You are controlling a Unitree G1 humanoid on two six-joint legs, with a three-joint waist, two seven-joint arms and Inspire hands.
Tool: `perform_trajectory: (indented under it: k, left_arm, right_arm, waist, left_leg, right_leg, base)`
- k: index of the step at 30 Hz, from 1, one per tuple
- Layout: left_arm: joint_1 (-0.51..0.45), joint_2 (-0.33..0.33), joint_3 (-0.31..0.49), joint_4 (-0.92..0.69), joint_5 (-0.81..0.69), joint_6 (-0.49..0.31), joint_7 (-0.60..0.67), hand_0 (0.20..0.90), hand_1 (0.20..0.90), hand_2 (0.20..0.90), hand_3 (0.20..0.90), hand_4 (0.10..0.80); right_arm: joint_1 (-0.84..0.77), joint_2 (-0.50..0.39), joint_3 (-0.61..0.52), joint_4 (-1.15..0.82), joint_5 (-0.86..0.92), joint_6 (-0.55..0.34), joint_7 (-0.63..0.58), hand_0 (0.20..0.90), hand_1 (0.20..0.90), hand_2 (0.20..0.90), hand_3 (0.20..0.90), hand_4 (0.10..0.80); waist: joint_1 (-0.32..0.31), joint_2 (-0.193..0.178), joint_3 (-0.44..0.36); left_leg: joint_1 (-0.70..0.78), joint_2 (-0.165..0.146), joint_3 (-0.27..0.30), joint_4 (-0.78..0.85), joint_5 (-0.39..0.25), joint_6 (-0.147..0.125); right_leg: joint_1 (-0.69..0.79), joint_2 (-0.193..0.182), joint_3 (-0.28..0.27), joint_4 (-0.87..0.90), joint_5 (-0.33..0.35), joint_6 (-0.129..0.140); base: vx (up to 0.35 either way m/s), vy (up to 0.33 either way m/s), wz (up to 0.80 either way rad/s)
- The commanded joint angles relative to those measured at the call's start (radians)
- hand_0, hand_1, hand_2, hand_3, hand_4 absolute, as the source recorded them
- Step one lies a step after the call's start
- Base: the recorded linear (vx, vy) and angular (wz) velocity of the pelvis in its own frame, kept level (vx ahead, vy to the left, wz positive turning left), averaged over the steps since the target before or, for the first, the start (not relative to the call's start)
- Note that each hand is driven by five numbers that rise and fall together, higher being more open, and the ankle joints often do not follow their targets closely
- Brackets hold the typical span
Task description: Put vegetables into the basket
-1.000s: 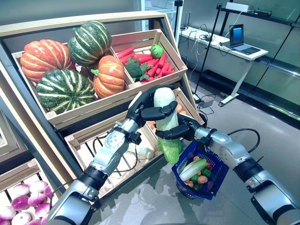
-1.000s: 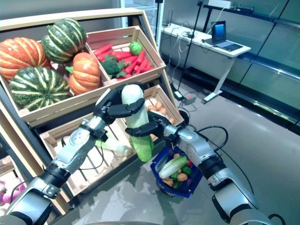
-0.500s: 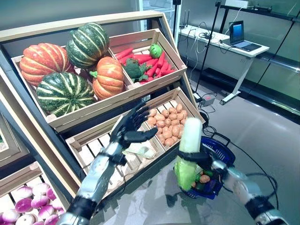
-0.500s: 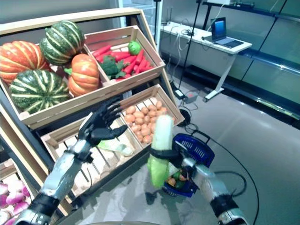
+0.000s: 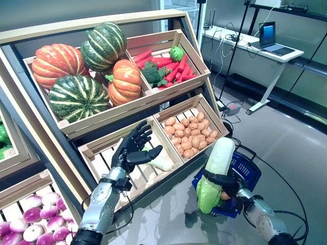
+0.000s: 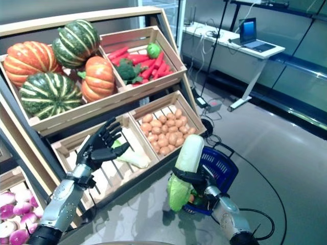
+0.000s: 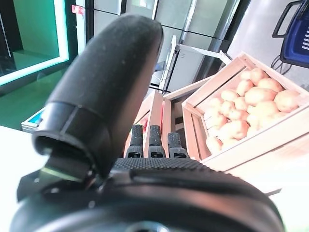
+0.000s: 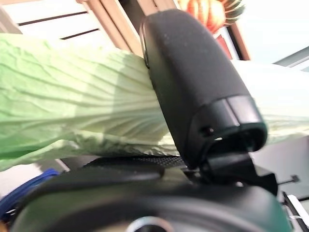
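A long napa cabbage (image 5: 214, 172), white stalk up and green leaves down, stands upright in my right hand (image 5: 223, 182), which is shut on its middle. In the right wrist view the thumb (image 8: 193, 87) lies across its pale green leaves (image 8: 72, 116). It hangs at the near left side of the blue basket (image 5: 252, 172), which sits on the floor with vegetables inside. My left hand (image 5: 132, 151) is open with spread fingers over the lower left crate, beside a second cabbage (image 5: 160, 162) that lies in it.
The wooden shelf holds pumpkins (image 5: 76, 94), a crate of carrots and broccoli (image 5: 164, 69) and a crate of potatoes (image 5: 188, 135). Red onions (image 5: 36, 232) lie at the lower left. A desk with a laptop (image 5: 270, 40) stands at the back right.
My left hand let go of the cabbage and drew back over the lower left crate. The right hand carried the cabbage down and right to the basket. The camera has shifted a little.
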Motion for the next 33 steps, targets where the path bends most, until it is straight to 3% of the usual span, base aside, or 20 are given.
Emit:
perform_trajectory:
  k: [1, 6, 7, 9, 12, 14, 15, 17, 19, 21, 23, 25, 27, 33]
  left_arm:
    - [-0.108, -0.001, 0.079, -0.109, -0.013, -0.139, -0.009, 0.900, 0.900, 0.900, 0.900, 0.800]
    - [-0.127, 0.000, 0.074, -0.075, -0.031, -0.176, -0.020, 0.900, 0.900, 0.900, 0.900, 0.800]
    - [-0.140, 0.000, 0.075, -0.059, -0.038, -0.187, -0.030, 0.900, 0.900, 0.900, 0.900, 0.800]
    - [-0.152, -0.006, 0.090, -0.038, -0.027, -0.203, -0.047, 0.900, 0.900, 0.900, 0.900, 0.800]
    - [-0.136, 0.009, 0.104, -0.048, 0.033, -0.191, -0.057, 0.900, 0.900, 0.900, 0.900, 0.800]
    - [-0.126, 0.027, 0.103, -0.052, 0.022, -0.167, -0.076, 0.900, 0.900, 0.900, 0.900, 0.800]
    - [-0.119, 0.035, 0.098, -0.052, 0.025, -0.174, -0.077, 0.900, 0.900, 0.900, 0.900, 0.800]
    - [-0.114, 0.048, 0.098, -0.063, 0.034, -0.173, -0.062, 0.900, 0.900, 0.900, 0.900, 0.800]
    - [-0.115, 0.062, 0.104, -0.058, 0.044, -0.171, -0.049, 0.900, 0.900, 0.900, 0.900, 0.800]
    - [-0.133, 0.080, 0.103, -0.062, 0.045, -0.165, -0.032, 0.900, 0.900, 0.900, 0.900, 0.800]
    - [-0.155, 0.091, 0.095, -0.065, 0.037, -0.167, -0.027, 0.900, 0.900, 0.900, 0.900, 0.800]
    - [-0.164, 0.075, 0.095, -0.082, 0.042, -0.144, -0.015, 0.900, 0.900, 0.900, 0.900, 0.800]
    - [-0.133, 0.040, 0.091, -0.090, 0.035, -0.146, -0.020, 0.900, 0.900, 0.900, 0.900, 0.800]
    - [-0.085, 0.020, 0.095, -0.099, 0.049, -0.122, -0.007, 0.900, 0.900, 0.900, 0.900, 0.800]
  right_arm:
    - [-0.129, 0.009, -0.082, -0.127, 0.058, -0.170, 0.006, 0.300, 0.300, 0.300, 0.300, 0.400]
    - [-0.134, 0.000, -0.109, -0.107, 0.108, -0.205, -0.014, 0.300, 0.300, 0.300, 0.300, 0.400]
    - [-0.136, -0.002, -0.123, -0.102, 0.112, -0.214, -0.021, 0.300, 0.300, 0.300, 0.300, 0.400]
    - [-0.127, 0.001, -0.141, -0.098, 0.102, -0.225, -0.029, 0.300, 0.300, 0.300, 0.300, 0.400]
    - [-0.075, 0.034, -0.173, -0.093, 0.082, -0.204, -0.059, 0.300, 0.300, 0.300, 0.300, 0.400]
    - [-0.009, 0.071, -0.194, -0.105, 0.079, -0.212, -0.069, 0.300, 0.300, 0.300, 0.300, 0.400]
    - [0.009, 0.084, -0.198, -0.109, 0.073, -0.218, -0.060, 0.300, 0.300, 0.300, 0.300, 0.400]
    - [0.022, 0.102, -0.197, -0.114, 0.047, -0.225, -0.054, 0.300, 0.300, 0.300, 0.300, 0.400]
    - [0.020, 0.105, -0.195, -0.093, 0.051, -0.229, -0.060, 0.300, 0.300, 0.300, 0.300, 0.400]
    - [-0.006, 0.104, -0.195, -0.066, 0.069, -0.237, -0.084, 0.300, 0.300, 0.300, 0.300, 0.400]
    - [-0.039, 0.097, -0.198, -0.051, 0.078, -0.242, -0.131, 0.300, 0.300, 0.300, 0.300, 0.400]
    - [-0.068, 0.084, -0.210, -0.030, 0.080, -0.237, -0.190, 0.300, 0.300, 0.300, 0.300, 0.400]
    - [-0.063, 0.086, -0.238, -0.031, 0.059, -0.249, -0.234, 0.300, 0.300, 0.300, 0.300, 0.400]
    - [-0.023, 0.070, -0.268, -0.071, 0.017, -0.226, -0.261, 0.300, 0.300, 0.300, 0.300, 0.400]
  waist:
    - [-0.006, -0.028, 0.081]
    - [0.015, -0.011, 0.109]
    - [0.027, -0.013, 0.112]
    - [0.041, -0.020, 0.104]
    - [0.044, -0.029, 0.070]
    - [0.033, -0.040, 0.049]
    - [0.022, -0.037, 0.047]
    - [0.007, -0.025, 0.052]
    - [-0.010, -0.017, 0.057]
    - [-0.019, -0.016, 0.066]
    - [-0.032, -0.022, 0.085]
    - [-0.035, -0.023, 0.097]
    - [-0.029, -0.025, 0.093]
    - [-0.030, -0.019, 0.046]
  left_leg:
    - [-0.200, 0.033, -0.049, 0.349, -0.018, -0.013]
    - [-0.235, 0.049, -0.031, 0.107, 0.067, -0.036]
    - [-0.258, 0.046, -0.042, 0.048, 0.108, -0.043]
    - [-0.267, 0.031, -0.052, 0.010, 0.123, -0.043]
    - [-0.261, 0.004, -0.041, 0.099, 0.055, -0.016]
    - [-0.250, -0.031, -0.054, 0.115, 0.026, 0.024]
    - [-0.231, -0.044, -0.053, 0.112, 0.015, 0.037]
    - [-0.185, -0.056, -0.050, 0.103, -0.004, 0.054]
    - [-0.128, -0.057, -0.024, 0.078, -0.019, 0.061]
    - [-0.103, -0.055, -0.008, 0.073, -0.031, 0.052]
    - [-0.101, -0.051, 0.001, 0.095, -0.053, 0.045]
    - [-0.124, -0.033, 0.003, 0.135, -0.065, 0.051]
    - [-0.126, -0.007, 0.018, 0.137, -0.054, 0.039]
    - [-0.069, 0.003, 0.016, 0.036, -0.023, 0.020]
  right_leg:
    - [-0.041, 0.034, 0.106, 0.133, -0.057, -0.107]
    - [0.023, 0.027, 0.102, 0.103, -0.091, -0.066]
    - [0.061, 0.016, 0.097, 0.082, -0.101, -0.050]
    - [0.119, -0.012, 0.084, 0.051, -0.111, -0.022]
    - [0.135, -0.103, 0.081, 0.113, -0.109, 0.019]
    - [0.080, -0.178, 0.105, 0.220, 0.016, 0.017]
    - [0.029, -0.194, 0.118, 0.285, 0.065, 0.016]
    - [-0.058, -0.187, 0.135, 0.376, 0.094, 0.009]
    - [-0.104, -0.128, 0.134, 0.375, 0.053, -0.007]
    - [-0.125, -0.077, 0.089, 0.273, 0.014, -0.027]
    - [-0.159, -0.048, 0.091, 0.188, 0.029, -0.023]
    - [-0.169, -0.031, 0.111, 0.205, -0.003, -0.033]
    - [-0.143, -0.033, 0.080, 0.200, -0.018, -0.031]
    - [-0.061, -0.022, 0.049, 0.102, -0.019, -0.025]
  base:
    - [0.029, 0.079, 0.13]
    - [0.200, 0.224, 0.10]
    - [0.379, 0.322, -0.04]
    - [0.419, 0.337, -0.04]
    - [0.468, 0.350, -0.05]
    - [0.402, 0.279, -0.13]
    - [0.250, 0.190, -0.08]
    - [0.270, 0.140, -0.14]
    - [0.232, 0.005, -0.44]
    - [0.136, -0.156, -0.43]
    - [0.086, -0.263, -0.34]
    - [0.041, -0.191, -0.09]
    - [0.138, -0.147, 0.20]
    - [0.151, -0.041, -0.05]
